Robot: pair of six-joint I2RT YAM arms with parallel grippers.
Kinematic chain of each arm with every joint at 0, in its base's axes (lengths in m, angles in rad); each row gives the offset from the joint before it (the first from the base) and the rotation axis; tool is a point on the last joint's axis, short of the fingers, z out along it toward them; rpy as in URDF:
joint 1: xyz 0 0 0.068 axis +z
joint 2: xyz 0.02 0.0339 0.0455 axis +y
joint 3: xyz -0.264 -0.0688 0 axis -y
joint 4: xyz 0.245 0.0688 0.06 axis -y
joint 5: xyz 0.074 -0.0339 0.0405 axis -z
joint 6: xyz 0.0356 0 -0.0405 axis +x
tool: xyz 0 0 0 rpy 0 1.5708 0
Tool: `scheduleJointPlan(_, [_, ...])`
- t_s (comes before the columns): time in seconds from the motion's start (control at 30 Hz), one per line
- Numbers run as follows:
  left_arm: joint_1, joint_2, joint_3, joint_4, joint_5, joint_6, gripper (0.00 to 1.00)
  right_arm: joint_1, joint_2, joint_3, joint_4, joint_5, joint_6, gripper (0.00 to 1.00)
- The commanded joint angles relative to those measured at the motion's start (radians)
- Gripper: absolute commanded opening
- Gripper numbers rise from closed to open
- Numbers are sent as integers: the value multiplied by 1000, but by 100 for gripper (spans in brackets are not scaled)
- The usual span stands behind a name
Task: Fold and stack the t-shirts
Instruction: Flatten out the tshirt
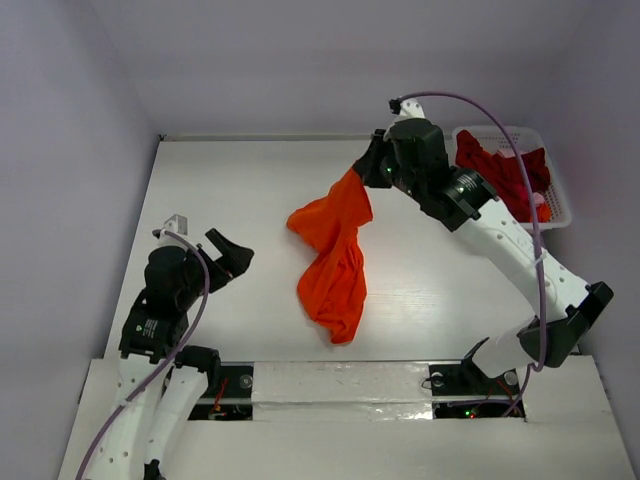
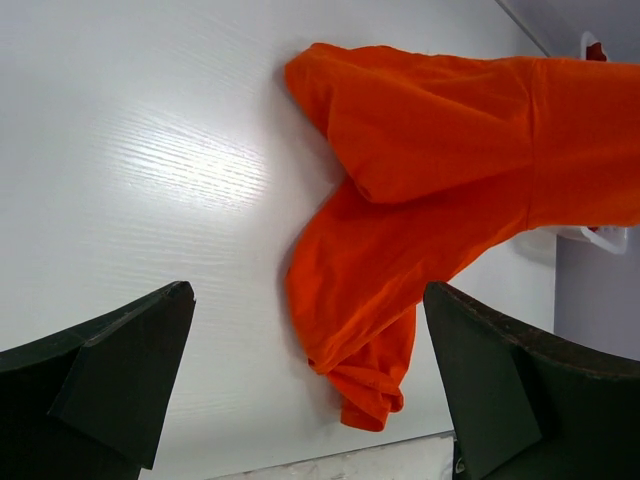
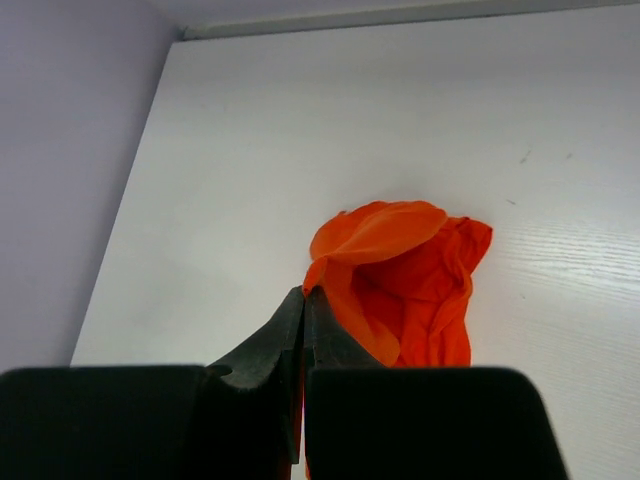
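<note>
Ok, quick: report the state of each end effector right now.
Left end effector: open, holding nothing.
Right end effector: closed on the orange t-shirt.

White table, pale lilac walls

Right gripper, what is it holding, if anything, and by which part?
The right gripper pinches the bright orange cloth t-shirt by a bunched fold at its raised end.

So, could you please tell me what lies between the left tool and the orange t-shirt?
Only bare white table separates the open left tool from the orange t-shirt; the top external view shows this.
</note>
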Motion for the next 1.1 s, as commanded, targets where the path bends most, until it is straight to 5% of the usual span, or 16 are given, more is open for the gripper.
scheduleJointPlan(0.0, [-2, -12, -17, 68, 31, -16, 99, 50, 5, 117, -29, -55, -102, 0])
scheduleJointPlan(0.33, [-2, -73, -105, 115, 194, -74, 99, 85, 24, 401, -75, -149, -191, 0])
scheduleJointPlan(0.6, [-2, -118, -202, 233, 381, -132, 99, 94, 214, 958, -239, -283, -290, 0])
scheduleJointPlan(1.07, [-67, -220, -398, 534, 671, -227, 99, 94, 116, 829, -5, -553, -247, 0])
